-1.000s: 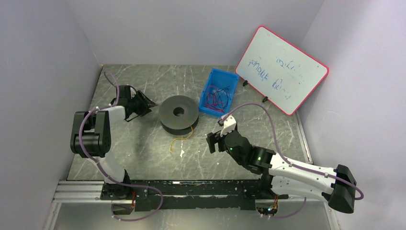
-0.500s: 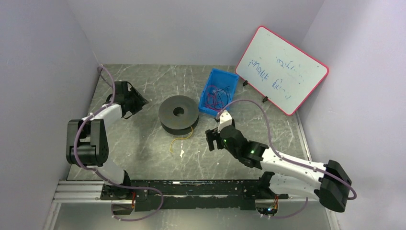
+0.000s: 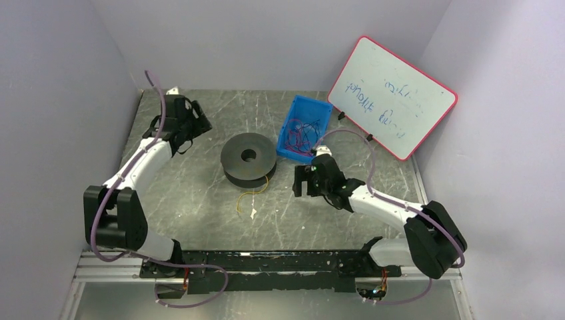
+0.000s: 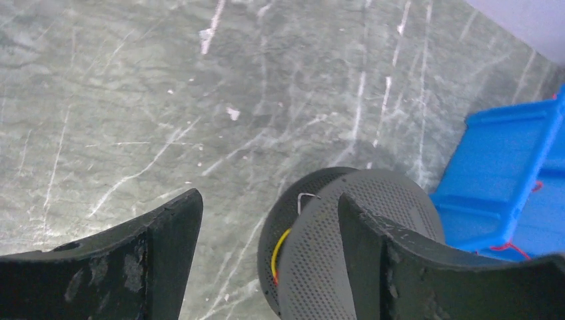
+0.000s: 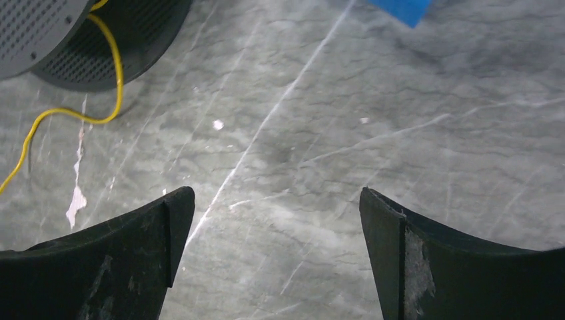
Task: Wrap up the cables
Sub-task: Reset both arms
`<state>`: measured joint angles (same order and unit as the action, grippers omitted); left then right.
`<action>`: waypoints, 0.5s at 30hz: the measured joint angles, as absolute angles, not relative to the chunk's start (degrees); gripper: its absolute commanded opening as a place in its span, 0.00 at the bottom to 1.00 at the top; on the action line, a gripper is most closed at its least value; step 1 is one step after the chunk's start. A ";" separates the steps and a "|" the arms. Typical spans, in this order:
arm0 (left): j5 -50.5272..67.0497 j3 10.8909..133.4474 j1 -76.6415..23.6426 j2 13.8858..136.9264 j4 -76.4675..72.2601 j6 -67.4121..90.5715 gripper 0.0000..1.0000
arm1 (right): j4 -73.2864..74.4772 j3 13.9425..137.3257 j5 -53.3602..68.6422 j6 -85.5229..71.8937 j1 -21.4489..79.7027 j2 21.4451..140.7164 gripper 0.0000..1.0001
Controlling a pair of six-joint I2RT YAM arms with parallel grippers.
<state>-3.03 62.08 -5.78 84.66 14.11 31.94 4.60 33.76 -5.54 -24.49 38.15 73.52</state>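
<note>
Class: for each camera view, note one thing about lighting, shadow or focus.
Top external: soft, even light; the spool casts a faint shadow on the table; the whiteboard writing is too small to read. Left wrist: its own fingers are dark and soft-edged, the blue bin vivid. Right wrist: the yellow cable is sharp.

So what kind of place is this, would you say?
Probably a robotics lab test cell: a left arm and right arm bolted to a walled-in table, a whiteboard propped in the corner, and a blue bin of wires beside a spool.
</note>
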 measured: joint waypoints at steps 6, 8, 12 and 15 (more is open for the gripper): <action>-9.06 66.43 -14.06 83.31 18.72 27.18 0.99 | 8.32 35.09 -10.00 -27.75 34.13 73.10 1.00; -10.98 67.81 -17.41 83.31 20.27 25.87 1.00 | 10.39 36.62 -13.47 -29.10 33.71 72.97 1.00; -13.91 70.63 -23.44 83.31 23.18 23.90 1.00 | 13.74 39.35 -18.15 -31.44 33.58 72.10 1.00; -15.53 73.25 -27.46 83.29 25.06 21.82 0.99 | 15.70 40.88 -20.60 -32.29 33.54 70.39 1.00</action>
<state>-15.53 73.25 -27.46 83.29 25.06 21.82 15.70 40.88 -20.60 -32.29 33.54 70.39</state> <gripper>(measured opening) 0.996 0.997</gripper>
